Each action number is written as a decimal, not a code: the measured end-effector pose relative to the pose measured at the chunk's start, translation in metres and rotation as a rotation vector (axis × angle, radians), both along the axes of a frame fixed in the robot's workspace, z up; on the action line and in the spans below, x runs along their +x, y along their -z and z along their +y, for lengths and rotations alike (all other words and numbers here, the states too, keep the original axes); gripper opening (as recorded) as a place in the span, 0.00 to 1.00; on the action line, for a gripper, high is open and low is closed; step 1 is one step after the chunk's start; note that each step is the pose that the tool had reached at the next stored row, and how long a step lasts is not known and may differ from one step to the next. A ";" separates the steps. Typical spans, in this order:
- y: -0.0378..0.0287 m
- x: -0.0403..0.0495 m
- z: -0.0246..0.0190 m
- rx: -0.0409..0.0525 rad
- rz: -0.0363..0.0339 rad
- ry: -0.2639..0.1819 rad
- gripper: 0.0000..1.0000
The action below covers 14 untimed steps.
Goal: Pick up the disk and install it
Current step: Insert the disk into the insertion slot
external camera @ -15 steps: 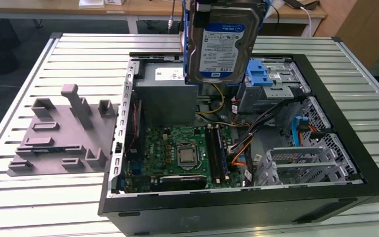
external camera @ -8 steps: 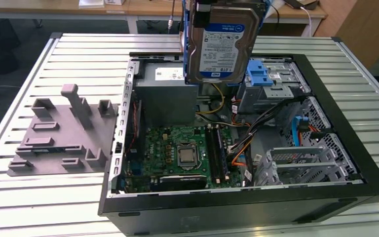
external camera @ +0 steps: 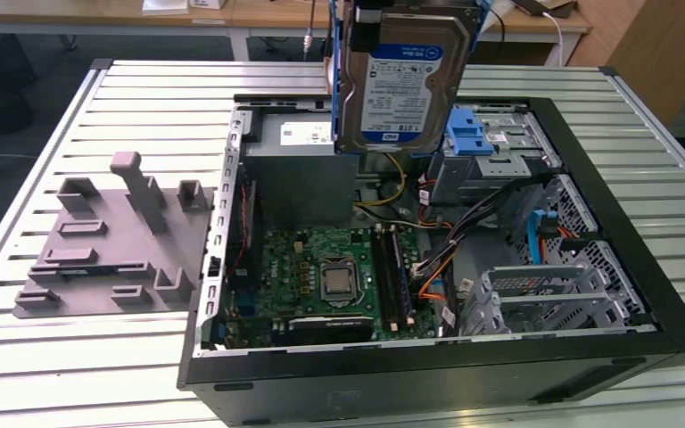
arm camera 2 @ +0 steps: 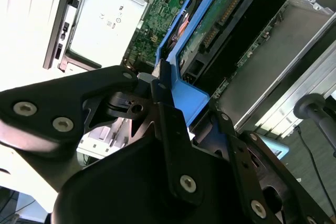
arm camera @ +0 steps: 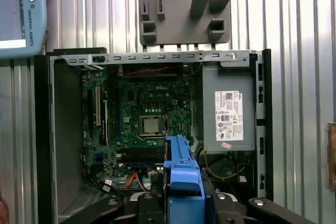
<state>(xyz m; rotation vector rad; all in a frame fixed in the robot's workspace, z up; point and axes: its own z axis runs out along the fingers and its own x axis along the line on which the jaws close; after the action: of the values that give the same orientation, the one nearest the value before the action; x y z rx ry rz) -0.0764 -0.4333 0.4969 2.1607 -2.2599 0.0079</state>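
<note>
- Ribbed pale-metal worktop (external camera: 104,357) carries everything we see; desks and a floor lie behind it.
- On it lies the black open-sided computer tower case (external camera: 438,366), the biggest thing there, its inside facing up.
- Beside the case, toward the exterior view's left, sits a grey moulded plastic fixture (external camera: 104,241) with upright posts and slots.
- Inside the case we see the grey metal power-supply box with a white sticker (external camera: 301,169) and the green motherboard (external camera: 331,276).
- Toward the exterior view's right is the grey metal drive cage with a blue plastic latch (external camera: 491,143).
- The flat silver-grey disk with its white-and-blue label and blue plastic carrier rails (external camera: 396,76) hangs upright in the air above the power supply and cage end of the case. It touches nothing in the case.
- The black gripper (arm camera 2: 186,103) is closed onto the blue carrier at one end of the disk, a finger on either side of it.
- We judge the pick-up done, since the disk is lifted clear. The install is not yet done, as the disk sits in no bay.
</note>
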 end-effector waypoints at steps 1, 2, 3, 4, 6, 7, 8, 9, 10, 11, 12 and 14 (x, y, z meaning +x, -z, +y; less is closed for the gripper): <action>0.0000 0.0000 -0.0008 0.0000 -0.0001 0.000 0.36; 0.0000 0.0000 -0.0015 0.0000 -0.0001 0.000 0.36; 0.0000 0.0000 -0.0024 -0.0001 0.0000 0.000 0.36; 0.0001 0.0000 -0.0037 0.0000 -0.0001 0.000 0.36; 0.0000 0.0000 -0.0069 -0.0001 -0.0001 0.000 0.36; 0.0001 0.0000 -0.0086 0.0001 -0.0001 0.000 0.36; 0.0001 0.0000 -0.0100 0.0000 -0.0001 0.000 0.36; 0.0000 0.0000 -0.0115 -0.0001 -0.0001 0.000 0.36; 0.0000 0.0000 -0.0130 -0.0002 0.0000 0.000 0.36; 0.0000 0.0000 -0.0145 -0.0001 -0.0001 0.000 0.36; 0.0000 0.0000 -0.0162 -0.0002 -0.0001 0.000 0.36; 0.0001 0.0000 -0.0202 0.0000 -0.0001 0.000 0.36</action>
<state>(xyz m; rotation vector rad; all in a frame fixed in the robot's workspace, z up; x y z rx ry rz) -0.0764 -0.4534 0.4968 2.1607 -2.2600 0.0081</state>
